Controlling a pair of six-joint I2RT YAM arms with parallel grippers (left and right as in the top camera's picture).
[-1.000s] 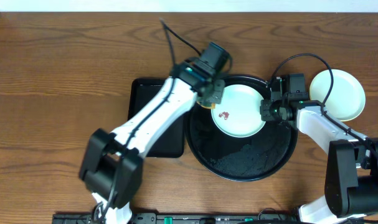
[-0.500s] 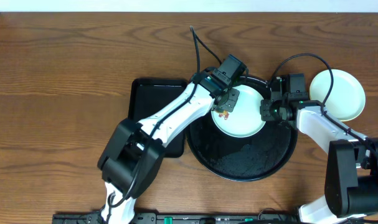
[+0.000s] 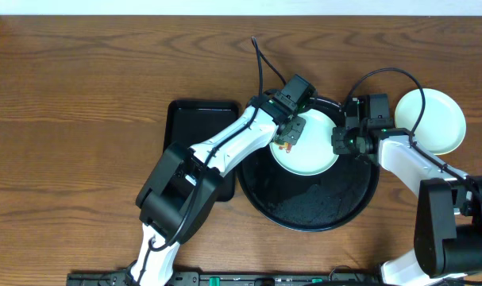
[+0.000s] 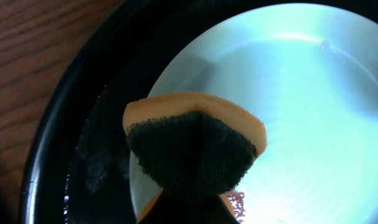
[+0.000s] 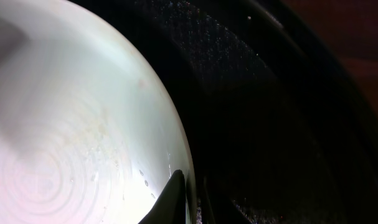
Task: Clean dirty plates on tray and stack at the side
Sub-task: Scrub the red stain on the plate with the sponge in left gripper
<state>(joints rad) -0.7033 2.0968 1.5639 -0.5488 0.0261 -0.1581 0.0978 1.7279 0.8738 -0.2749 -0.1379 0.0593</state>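
Observation:
A pale mint-white plate (image 3: pixel 312 151) lies in the upper part of the round black tray (image 3: pixel 304 210). My left gripper (image 3: pixel 291 133) is shut on an orange sponge (image 4: pixel 195 146) with a dark green scouring face, held over the plate's left side. A reddish-brown smear (image 4: pixel 236 199) shows beside the sponge. My right gripper (image 3: pixel 339 141) is shut on the plate's right rim, one fingertip (image 5: pixel 174 190) lying on the plate's (image 5: pixel 70 124) inner edge. A pale yellow plate (image 3: pixel 441 119) sits on the table to the right of the tray.
A smaller rectangular black tray (image 3: pixel 181 127) lies left of the round one, partly under my left arm. Wet film and droplets cover the round tray's floor (image 5: pixel 269 124). Cables arch above both wrists. Bare wooden table (image 3: pixel 66 119) spreads to the left.
My left arm shifted a little right and lowered onto the plate, carrying the sponge, which now partly covers the smear. The right gripper and plate have not moved.

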